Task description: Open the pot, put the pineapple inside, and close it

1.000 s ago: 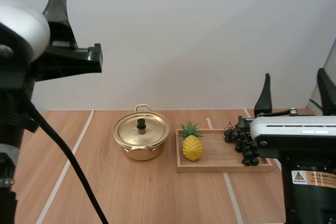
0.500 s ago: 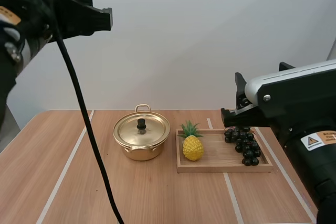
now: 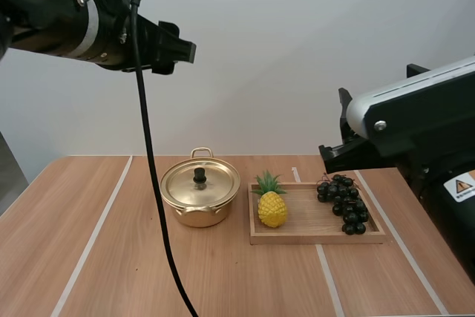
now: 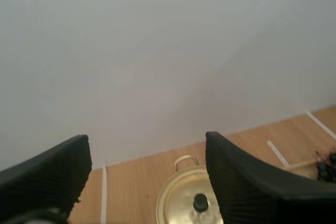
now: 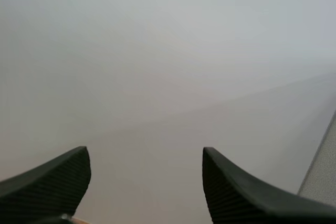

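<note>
pot [image 3: 197, 216] gold, black knob [image 3: 200, 176] | pineapple [image 3: 272, 209] yellow, green crown [image 3: 268, 182] | grapes [image 3: 343, 202] black | tray [image 3: 308, 222] pale wood | desk [image 3: 245, 280] brown, white stripes

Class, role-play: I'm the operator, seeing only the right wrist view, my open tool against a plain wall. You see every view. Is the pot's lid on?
Observer: Yes, the lid sits closed on the pot.
Operator: Where is the pineapple?
Observer: The pineapple stands upright on the wooden tray, at the end beside the pot.
Operator: And the left tool?
Observer: The left tool is open, high above the table, facing the pot.
</note>
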`<action>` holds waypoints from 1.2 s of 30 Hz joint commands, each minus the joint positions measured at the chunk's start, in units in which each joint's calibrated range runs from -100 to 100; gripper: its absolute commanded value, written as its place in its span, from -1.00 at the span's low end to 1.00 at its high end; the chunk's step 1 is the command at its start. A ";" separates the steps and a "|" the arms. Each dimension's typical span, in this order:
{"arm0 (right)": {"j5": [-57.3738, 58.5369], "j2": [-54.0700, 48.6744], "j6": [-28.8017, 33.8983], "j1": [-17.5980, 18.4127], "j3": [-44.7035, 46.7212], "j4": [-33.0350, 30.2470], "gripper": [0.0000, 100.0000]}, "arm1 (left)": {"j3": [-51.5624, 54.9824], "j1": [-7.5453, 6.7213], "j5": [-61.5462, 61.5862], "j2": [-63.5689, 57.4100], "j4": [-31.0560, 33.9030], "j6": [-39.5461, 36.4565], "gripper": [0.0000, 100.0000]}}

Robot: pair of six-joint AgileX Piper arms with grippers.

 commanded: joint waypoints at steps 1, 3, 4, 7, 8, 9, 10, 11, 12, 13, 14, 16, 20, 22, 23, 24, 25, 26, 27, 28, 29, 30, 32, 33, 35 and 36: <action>-0.16 0.00 -0.24 -0.16 -0.62 -0.77 1.00 | -2.27 -0.19 8.59 4.67 -3.84 4.27 1.00; 0.99 0.00 -0.24 -0.16 -0.62 -0.77 1.00 | -3.43 -0.19 13.25 8.09 -4.25 6.54 1.00; 1.78 0.00 -0.24 -0.16 -0.62 -0.77 1.00 | -3.80 -0.19 15.56 9.86 -4.40 7.50 1.00; 4.31 0.00 -0.24 -0.16 -0.62 -0.77 1.00 | -4.41 -0.19 20.60 14.56 -4.40 9.75 1.00; 5.03 0.00 0.01 -0.16 -0.62 -0.77 1.00 | -4.41 -0.19 21.80 16.15 -4.40 10.43 1.00; 5.57 0.00 0.53 -0.16 -0.62 -0.77 1.00 | -4.41 -0.19 22.44 17.46 -4.40 10.89 1.00; 6.41 0.00 1.10 -0.16 -0.62 -1.06 1.00 | -4.41 -0.19 23.74 19.55 -4.51 12.26 1.00; 6.85 0.00 1.31 -0.16 -0.62 -1.19 1.00 | -4.41 -0.19 24.66 20.69 -4.51 13.05 1.00; 7.24 0.00 1.31 -0.16 -0.62 -1.19 1.00 | -4.41 -0.19 25.24 21.77 -4.66 13.80 1.00; 7.87 0.00 1.31 -0.16 -0.62 -1.19 1.00 | -4.41 -0.19 25.30 22.99 -4.84 14.88 1.00; 8.47 0.00 1.31 -0.16 -0.62 -1.19 1.00 | -4.41 -0.19 25.30 23.91 -4.91 15.68 1.00; 9.63 0.00 1.31 -0.32 -0.62 -1.19 1.00 | -4.41 -0.19 25.13 25.83 -4.94 17.22 1.00; 9.86 0.00 1.31 -1.21 -0.62 -1.19 1.00 | -4.41 -0.19 25.96 28.72 -5.05 18.08 1.00; 9.86 0.00 1.31 -1.41 -0.62 -1.07 1.00 | -4.41 -0.19 26.60 29.74 -5.05 18.08 1.00; 9.86 0.00 1.31 -1.50 -0.62 -1.07 1.00 | -4.41 -0.19 26.60 30.21 -5.05 18.08 1.00; 9.86 0.00 1.31 -1.50 -0.62 -1.07 1.00 | -4.41 -0.19 26.60 30.94 -5.05 18.08 1.00; 10.05 0.00 1.31 -1.48 -0.62 -1.07 1.00 | -4.41 -0.19 26.60 31.53 -5.05 18.08 1.00; 10.21 0.00 1.31 -1.48 -0.62 -1.07 1.00 | -4.41 -0.19 26.60 32.28 -5.05 18.08 1.00; 10.21 0.00 1.31 -1.48 -0.62 -1.07 1.00 | -4.41 -0.19 26.60 33.03 -5.05 18.08 1.00; 10.21 0.00 1.31 -1.48 -0.62 -1.07 1.00 | -4.41 -0.19 26.60 33.90 -5.16 18.08 1.00; 10.39 0.00 1.31 -1.48 -0.62 -1.07 1.00 | -4.41 -0.19 26.60 34.58 -5.28 18.08 1.00; 10.61 0.00 1.31 -1.65 -0.62 -1.07 1.00 | -4.41 -0.34 26.60 35.39 -5.26 18.08 1.00; 11.51 0.00 1.31 -1.81 -0.62 -1.07 1.00 | -4.41 -0.74 26.60 37.05 -5.15 18.08 1.00; 11.88 0.00 1.31 -1.83 -0.62 -1.07 1.00 | -4.41 -1.15 26.60 37.66 -5.15 18.08 1.00; 13.69 0.00 1.31 -1.97 -0.62 -1.07 1.00 | -4.41 -2.08 26.60 39.07 -5.15 18.08 1.00; 14.19 0.00 1.31 -1.97 -0.62 -1.07 1.00 | -4.41 -2.74 26.60 39.57 -5.15 18.08 1.00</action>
